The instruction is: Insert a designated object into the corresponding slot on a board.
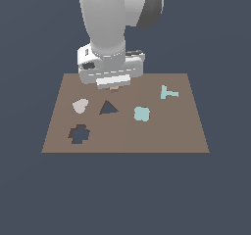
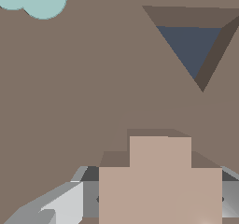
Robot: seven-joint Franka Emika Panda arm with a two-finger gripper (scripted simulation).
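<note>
The pale peach-tan lobed piece (image 2: 160, 181) sits between my gripper's fingers (image 2: 65, 204); in the exterior view only a sliver of it (image 1: 113, 88) shows under the hand. My gripper (image 1: 113, 86) is shut on it, low over the far middle of the brown board (image 1: 147, 136). The piece casts a shadow on the board beneath it. The lobed cross-like slot (image 1: 79, 134) is at the board's near corner on the exterior view's left, well apart from the gripper.
A dark triangular hole (image 1: 108, 108) lies just in front of the gripper and shows in the wrist view (image 2: 193, 45). A light grey rounded piece (image 1: 80, 105), a teal lobed piece (image 1: 141, 113) and a teal T-shaped piece (image 1: 168, 92) lie on the board.
</note>
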